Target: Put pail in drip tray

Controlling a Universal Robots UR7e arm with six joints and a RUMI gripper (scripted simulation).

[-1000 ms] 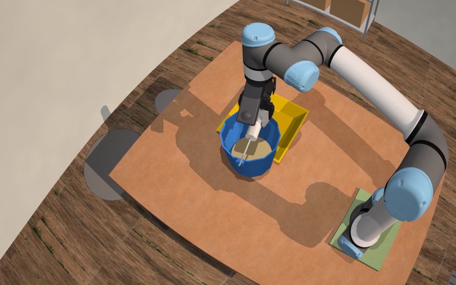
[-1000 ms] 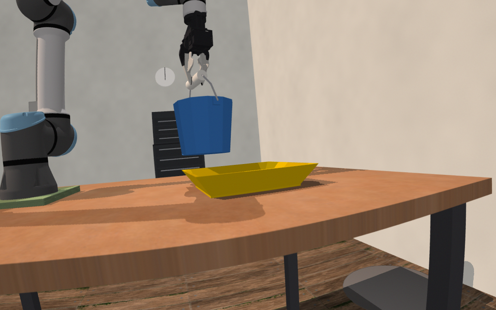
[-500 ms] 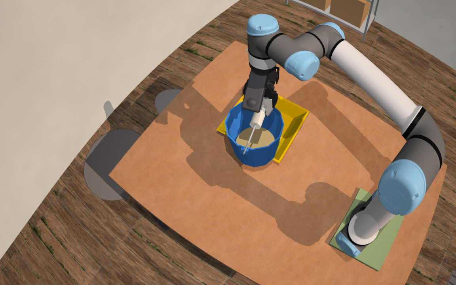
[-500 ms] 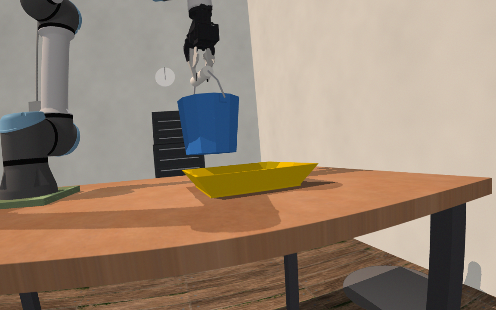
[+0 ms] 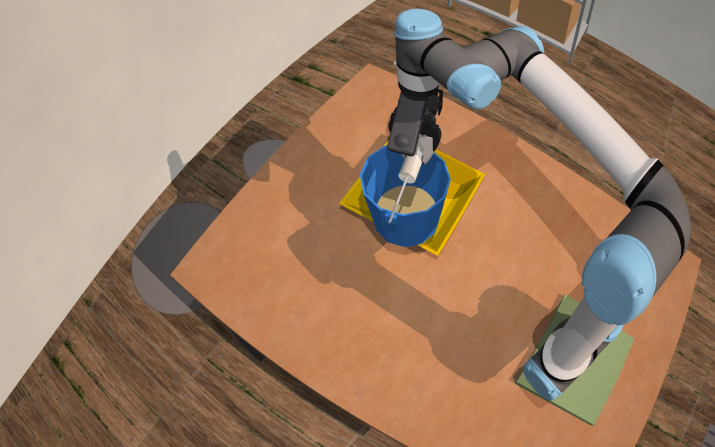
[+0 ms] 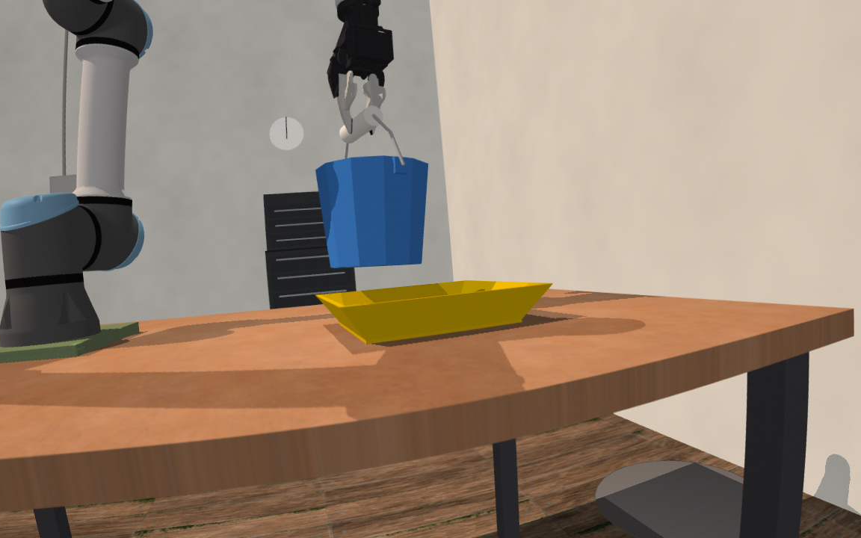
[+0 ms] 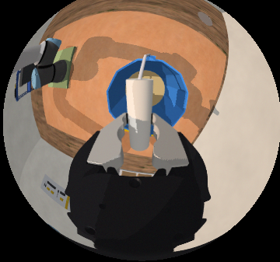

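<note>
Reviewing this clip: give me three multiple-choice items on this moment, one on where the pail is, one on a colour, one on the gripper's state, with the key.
1. Where is the pail?
A. Hanging above the drip tray
B. Standing on the tray's floor
C. On the table beside the tray

2. What colour is the tray?
A. Green
B. Yellow
C. Blue

3. What is the gripper doing?
A. Open, apart from the pail
B. Shut on nothing
C. Shut on the pail's handle grip

Key: 1 A, the exterior view shows a gap under its base; 2 B, yellow in the top and exterior views; 3 C, the wrist view shows the fingers clamping the pale grip.
</note>
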